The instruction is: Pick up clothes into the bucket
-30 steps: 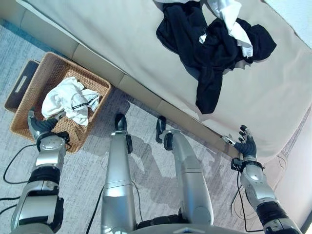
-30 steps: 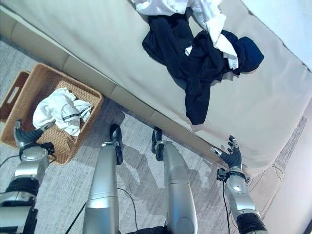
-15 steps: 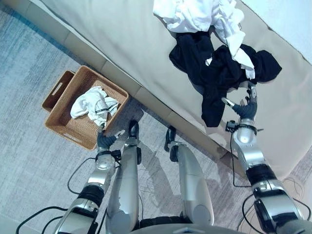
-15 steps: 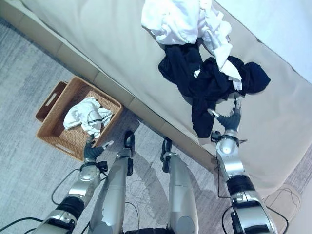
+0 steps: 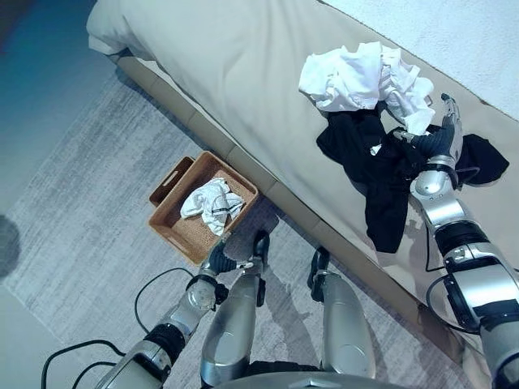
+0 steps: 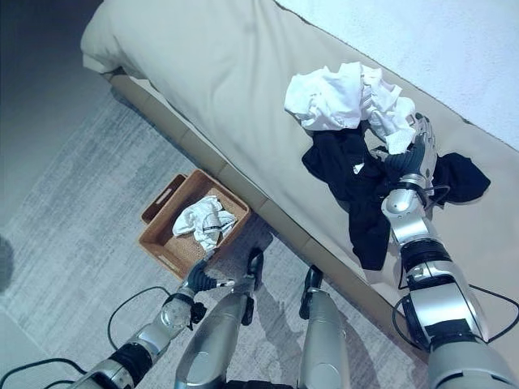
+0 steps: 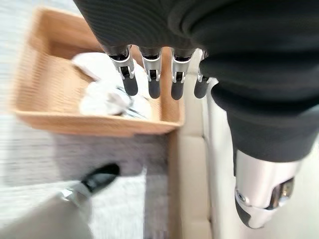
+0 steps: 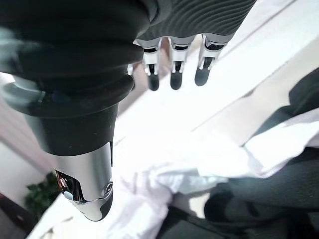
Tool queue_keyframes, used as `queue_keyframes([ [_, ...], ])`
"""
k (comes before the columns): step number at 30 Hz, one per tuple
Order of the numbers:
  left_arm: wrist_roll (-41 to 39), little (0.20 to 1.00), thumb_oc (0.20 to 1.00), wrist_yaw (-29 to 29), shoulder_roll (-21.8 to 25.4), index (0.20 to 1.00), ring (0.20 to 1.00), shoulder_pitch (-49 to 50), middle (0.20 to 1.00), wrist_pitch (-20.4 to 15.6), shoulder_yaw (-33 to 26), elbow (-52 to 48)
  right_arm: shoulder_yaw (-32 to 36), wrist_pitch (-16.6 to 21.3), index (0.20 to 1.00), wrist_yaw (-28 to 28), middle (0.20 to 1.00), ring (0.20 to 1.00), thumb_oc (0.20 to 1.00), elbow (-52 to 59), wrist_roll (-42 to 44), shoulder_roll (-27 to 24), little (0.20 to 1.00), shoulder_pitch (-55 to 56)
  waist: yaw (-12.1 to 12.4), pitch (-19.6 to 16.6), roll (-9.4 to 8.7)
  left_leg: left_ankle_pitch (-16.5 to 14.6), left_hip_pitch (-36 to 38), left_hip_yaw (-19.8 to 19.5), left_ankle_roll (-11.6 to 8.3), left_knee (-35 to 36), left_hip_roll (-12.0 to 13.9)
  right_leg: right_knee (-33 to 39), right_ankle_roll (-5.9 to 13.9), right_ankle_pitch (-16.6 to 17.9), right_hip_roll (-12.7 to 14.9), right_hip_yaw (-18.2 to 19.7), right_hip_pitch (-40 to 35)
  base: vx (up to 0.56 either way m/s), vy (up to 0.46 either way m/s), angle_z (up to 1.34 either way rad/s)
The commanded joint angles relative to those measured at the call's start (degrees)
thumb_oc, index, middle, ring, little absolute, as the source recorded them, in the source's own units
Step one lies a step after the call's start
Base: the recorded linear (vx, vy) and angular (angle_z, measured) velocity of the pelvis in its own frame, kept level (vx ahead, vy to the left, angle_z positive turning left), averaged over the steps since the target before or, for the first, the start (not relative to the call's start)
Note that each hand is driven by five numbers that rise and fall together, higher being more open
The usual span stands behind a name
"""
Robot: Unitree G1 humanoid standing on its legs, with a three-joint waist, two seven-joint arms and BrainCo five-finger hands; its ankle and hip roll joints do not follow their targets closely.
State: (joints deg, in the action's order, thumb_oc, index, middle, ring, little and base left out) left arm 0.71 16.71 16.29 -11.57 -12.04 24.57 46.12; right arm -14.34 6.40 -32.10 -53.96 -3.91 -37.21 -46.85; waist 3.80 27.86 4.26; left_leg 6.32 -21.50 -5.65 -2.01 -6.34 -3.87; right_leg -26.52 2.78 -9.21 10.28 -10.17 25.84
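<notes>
Left hand [image 5: 220,261], fingers straight, empty, low over grey carpet [image 5: 89,211], just short of wicker basket [image 5: 174,232]. Basket on carpet beside bed [image 5: 227,73], white garment [image 5: 209,204] inside. Right hand [image 5: 439,139], fingers extended, holding nothing, over black clothes [image 5: 381,174] on bed. White clothes [image 5: 357,77] heaped beyond, touching black pile.
</notes>
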Motion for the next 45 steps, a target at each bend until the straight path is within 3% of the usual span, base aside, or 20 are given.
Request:
queue_keyframes([
  [1, -5.65, 1.0, 1.0, 2.48, -0.53, 1.0, 1.0, 3.47, 1.0, -1.12, -2.32, 0.74, -2.86, -1.21, 1.0, 0.62, 1.0, 1.0, 1.0, -1.51, -3.99, -6.22, 1.0, -3.19, 0.33, -2.73, 1.64, -3.58, 0.74, -2.14, 0.01, -1.15, -0.74, 4.94, 2.84, 4.41, 1.8, -0.68, -1.38, 0.08, -0.114, 0.18],
  [6, -5.86, 1.0, 1.0, 2.7, 0.3, 1.0, 1.0, 6.33, 1.0, -1.29, -3.86, 1.28, -7.41, -2.94, 1.0, 0.31, 1.0, 1.0, 1.0, -2.43, -10.78, -8.16, 1.0, -6.75, 0.9, -2.95, 3.15, -3.43, 0.61, -3.15, -0.07, -1.17, -0.75, 3.76, 2.51, 3.49, 1.88, -1.13, -0.81, 0.05, -0.037, 0.21],
  [14, -2.52, 1.0, 1.0, 2.31, 0.61, 1.0, 1.0, 6.78, 1.0, -1.02, -0.86, 1.97, -16.66, -5.13, 1.0, 1.09, 1.0, 1.0, 1.0, -6.22, -20.35, -10.11, 1.0, -12.76, 1.06, -1.87, 3.56, -2.91, -0.57, -3.88, -0.34, -1.12, -0.46, 2.22, 2.17, 2.82, 1.45, -1.01, 1.1, 0.02, -0.033, 0.03],
  [18, -2.31, 1.0, 1.0, 1.81, -0.08, 1.0, 1.0, 4.25, 1.0, -0.9, 1.9, 3.14, -29.67, -8.58, 1.0, 5.69, 1.0, 1.0, 1.0, -13.74, -32.68, -10.14, 1.0, -19.25, 0.96, -0.75, 2.75, -2.74, -1.52, -4.22, -0.41, -1.14, -0.32, 1.44, 1.94, 2.83, 1.09, -0.61, 2.73, 0.0, -0.02, 0.03],
  [20, -2.34, 1.0, 1.0, 1.58, -0.41, 1.0, 1.0, 3.15, 1.0, -0.71, 3.55, 2.53, -32.64, -10.45, 1.0, 7.37, 1.0, 1.0, 1.0, -16.79, -36.22, -8.84, 1.0, -21.34, 0.85, -0.29, 2.56, -2.65, -1.98, -4.51, -0.48, -1.28, -0.42, 1.35, 1.81, 2.74, 1.03, -0.63, 3.06, -0.01, -0.034, 0.02],
  [28, -4.21, 1.0, 1.0, 1.96, -1.62, 1.0, 1.0, -0.75, 1.0, -0.29, 5.12, 2.54, -32.43, -12.07, 1.0, 8.35, 1.0, 1.0, 1.0, -22.44, -35.67, -3.98, 1.0, -22.19, 0.52, 1.49, 2.27, -2.08, -2.97, -5.21, -0.7, -1.38, -0.5, 0.99, 1.7, 2.98, 1.02, -0.83, 3.96, -0.01, -0.021, 0.04],
  [45, -5.23, 1.0, 1.0, 3.29, -1.97, 1.0, 1.0, -1.97, 1.0, -1.25, 5.62, 2.53, -31.54, -12.4, 1.0, 4.99, 1.0, 1.0, 1.0, -22.05, -36.24, -2.35, 1.0, -21.98, 0.85, 1.94, 2.82, -1.64, -6.06, -4.84, -0.48, -1.31, -0.81, 0.94, 2.0, 3.92, 1.13, 0.06, 7.91, 0.0, 0.0, 0.0],
])
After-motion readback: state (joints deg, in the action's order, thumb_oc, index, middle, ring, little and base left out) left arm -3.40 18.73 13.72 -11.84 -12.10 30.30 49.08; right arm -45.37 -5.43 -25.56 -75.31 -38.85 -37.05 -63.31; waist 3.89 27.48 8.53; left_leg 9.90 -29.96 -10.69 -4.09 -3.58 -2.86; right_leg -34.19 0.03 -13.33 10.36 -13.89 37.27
